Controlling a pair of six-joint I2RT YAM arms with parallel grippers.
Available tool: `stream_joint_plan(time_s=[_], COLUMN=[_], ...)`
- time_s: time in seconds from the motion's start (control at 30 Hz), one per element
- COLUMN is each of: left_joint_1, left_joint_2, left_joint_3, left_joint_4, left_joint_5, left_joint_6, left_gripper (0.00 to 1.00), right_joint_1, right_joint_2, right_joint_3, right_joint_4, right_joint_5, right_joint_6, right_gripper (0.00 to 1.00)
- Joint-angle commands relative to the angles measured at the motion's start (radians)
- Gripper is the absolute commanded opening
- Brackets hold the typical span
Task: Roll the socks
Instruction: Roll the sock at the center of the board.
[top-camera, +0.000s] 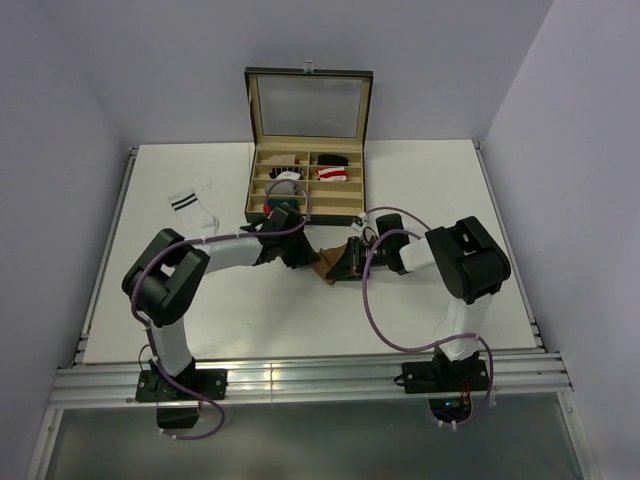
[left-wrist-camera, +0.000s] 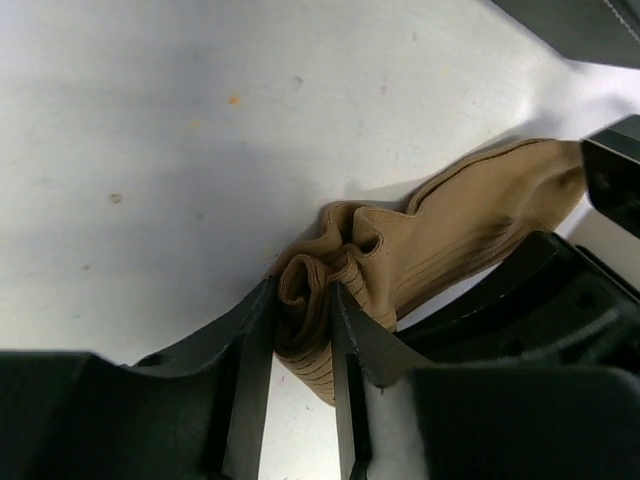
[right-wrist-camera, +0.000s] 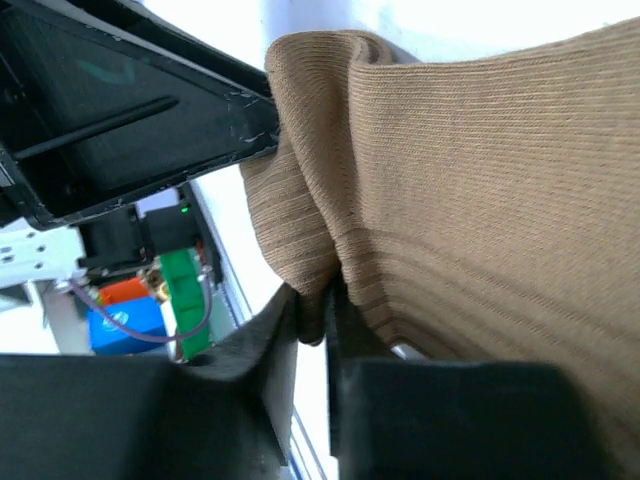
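A tan-brown sock lies bunched on the white table between my two grippers. In the left wrist view its end is curled into a small roll, and my left gripper is shut on that roll. The rest of the sock stretches away to the right. My right gripper is shut on a fold of the same sock, whose ribbed fabric drapes over its fingers. A white sock with two dark cuff stripes lies flat at the left, away from both grippers.
An open compartment box with a raised glass lid stands at the back centre, just behind the grippers. It holds several small bundles, one red-and-white. The table's metal rail runs along the near edge.
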Motion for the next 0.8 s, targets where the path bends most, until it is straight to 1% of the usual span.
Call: stream_joint_plan(time_s=[0.0, 0.03, 0.07, 0.1, 0.13, 0.17, 0.23, 0.27, 0.3, 0.37, 0.43, 0.53, 0.67, 0.77], left_joint_1=[-0.021, -0.022, -0.025, -0.027, -0.028, -0.033, -0.037, -0.039, -0.039, -0.044, -0.045, -0.048, -0.054, -0.057], left_joint_2=[0.056, 0.06, 0.07, 0.073, 0.077, 0.08, 0.09, 0.093, 0.094, 0.1, 0.105, 0.111, 0.11, 0.113], left_joint_3=[0.033, 0.037, 0.048, 0.054, 0.068, 0.077, 0.106, 0.116, 0.123, 0.143, 0.162, 0.182, 0.197, 0.205], left_joint_4=[-0.121, -0.146, -0.159, -0.167, -0.193, -0.205, -0.237, -0.243, -0.248, -0.257, -0.26, -0.268, -0.271, -0.271], left_joint_5=[-0.013, -0.024, -0.03, -0.036, -0.05, -0.056, -0.067, -0.07, -0.07, -0.07, -0.07, -0.062, -0.055, -0.045], left_joint_6=[0.079, 0.087, 0.096, 0.114, 0.123, 0.134, 0.165, 0.173, 0.186, 0.197, 0.208, 0.223, 0.237, 0.242], left_gripper=[0.32, 0.32, 0.32, 0.32, 0.33, 0.33, 0.33, 0.34, 0.34, 0.34, 0.34, 0.35, 0.36, 0.36], right_joint_1=[0.006, 0.013, 0.022, 0.045, 0.062, 0.077, 0.134, 0.155, 0.178, 0.249, 0.311, 0.358, 0.436, 0.473], right_joint_2=[-0.078, -0.107, -0.138, -0.204, -0.241, -0.312, -0.383, -0.447, -0.474, -0.532, -0.548, -0.534, -0.482, -0.442], right_joint_3=[-0.044, -0.043, -0.037, -0.033, -0.029, -0.015, -0.001, 0.011, 0.017, 0.02, 0.022, 0.03, 0.043, 0.063], right_joint_4=[-0.17, -0.187, -0.207, -0.256, -0.285, -0.311, -0.391, -0.404, -0.445, -0.447, -0.439, -0.419, -0.376, -0.362], right_joint_5=[0.167, 0.217, 0.248, 0.29, 0.374, 0.431, 0.536, 0.669, 0.728, 0.854, 0.902, 0.942, 1.008, 1.06], right_joint_6=[-0.076, -0.095, -0.109, -0.125, -0.161, -0.18, -0.233, -0.252, -0.267, -0.327, -0.376, -0.427, -0.479, -0.511], right_gripper=[0.2, 0.25, 0.34, 0.38, 0.43, 0.45, 0.48, 0.49, 0.5, 0.5, 0.5, 0.5, 0.5, 0.51])
